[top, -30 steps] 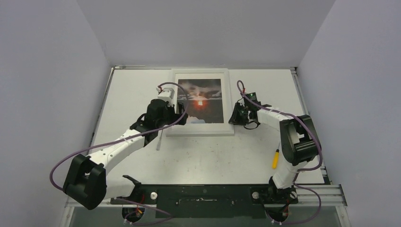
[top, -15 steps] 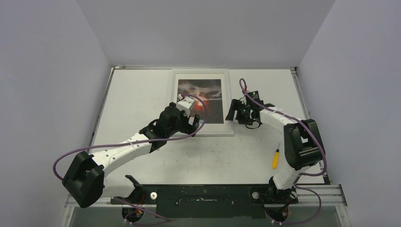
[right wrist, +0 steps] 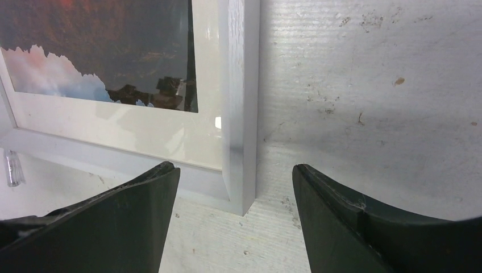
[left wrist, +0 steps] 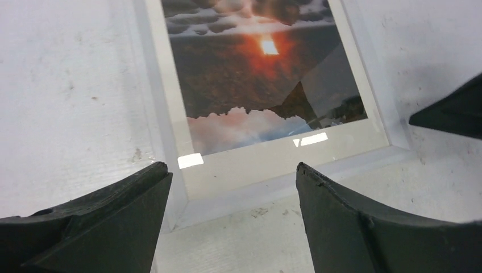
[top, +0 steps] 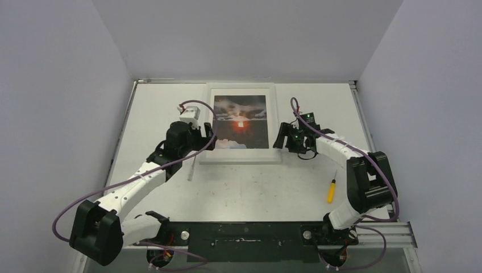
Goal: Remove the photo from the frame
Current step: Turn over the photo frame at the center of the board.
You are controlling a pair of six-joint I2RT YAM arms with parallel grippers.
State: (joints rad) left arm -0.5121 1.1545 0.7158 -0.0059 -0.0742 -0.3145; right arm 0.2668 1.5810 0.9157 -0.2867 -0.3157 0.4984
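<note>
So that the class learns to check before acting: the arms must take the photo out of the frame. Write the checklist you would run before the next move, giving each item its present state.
1. The frame lies flat and face up on the table: ok.
2. The photo sits inside the frame's border: ok.
3. The left pincer is open and empty, over the frame's near left corner: ok.
4. The right pincer is open and empty, at the near right corner: ok.
5. The frame's back can be reached: not ok, it faces the table.
6. The yellow screwdriver lies apart from the frame: ok.
</note>
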